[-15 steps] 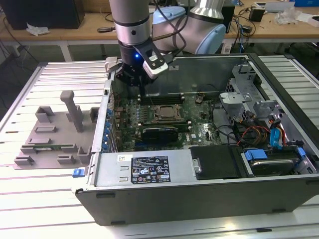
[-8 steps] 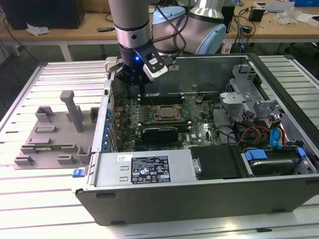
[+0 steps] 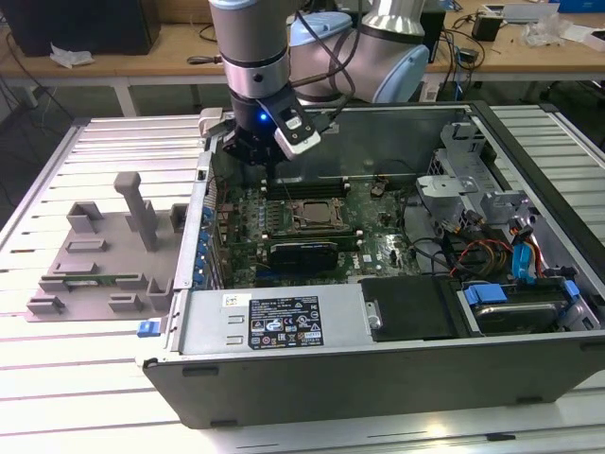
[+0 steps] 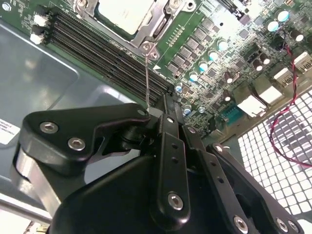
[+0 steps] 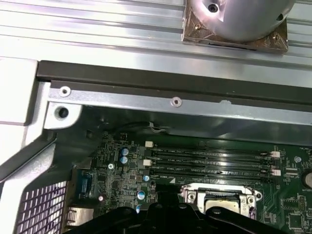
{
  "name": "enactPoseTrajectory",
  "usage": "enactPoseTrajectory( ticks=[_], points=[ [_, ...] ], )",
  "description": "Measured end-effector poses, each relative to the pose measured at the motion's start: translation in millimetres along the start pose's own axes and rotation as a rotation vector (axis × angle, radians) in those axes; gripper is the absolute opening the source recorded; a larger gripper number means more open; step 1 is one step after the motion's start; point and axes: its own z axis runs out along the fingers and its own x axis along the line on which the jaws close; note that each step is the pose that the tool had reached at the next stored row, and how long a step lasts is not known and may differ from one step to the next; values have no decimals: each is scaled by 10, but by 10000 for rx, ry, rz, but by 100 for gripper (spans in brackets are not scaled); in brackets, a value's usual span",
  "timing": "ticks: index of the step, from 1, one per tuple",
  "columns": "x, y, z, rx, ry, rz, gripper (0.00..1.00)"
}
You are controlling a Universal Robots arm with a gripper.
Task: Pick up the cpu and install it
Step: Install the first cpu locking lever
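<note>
Hand (image 4: pixel 163 106) at the socket's wire lever (image 4: pixel 147 73); cpu (image 4: pixel 122 14) already seated.
In the second wrist view the black, bolted hand looks closed, seemingly pinching the thin steel lever above the black memory slots (image 4: pixel 107 56). Past them the cpu, flat and pale silver, lies inside the metal socket frame (image 4: pixel 148 48). I judge this the locking step, which calls for a slow, steady swing. Farther off: green motherboard (image 4: pixel 214 29), grey sheet-steel case (image 3: pixel 425 369).

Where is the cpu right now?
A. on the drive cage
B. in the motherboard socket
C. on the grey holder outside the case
B: in the second wrist view the cpu lies inside the socket frame, next to the memory slots.
</note>
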Motion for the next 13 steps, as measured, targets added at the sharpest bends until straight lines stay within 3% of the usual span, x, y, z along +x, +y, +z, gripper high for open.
enactPoseTrajectory(
  ticks=[1,5,6,10,12,13],
  points=[
    [-32,-4,8,-5,77,16,11],
    [-211,-24,41,-41,499,104,11],
    [-275,-30,49,-53,637,134,11],
    [-417,-45,63,-75,942,198,11],
    [-512,-55,72,-89,1135,238,11],
    [-526,-57,73,-91,1169,246,11]
  ],
)
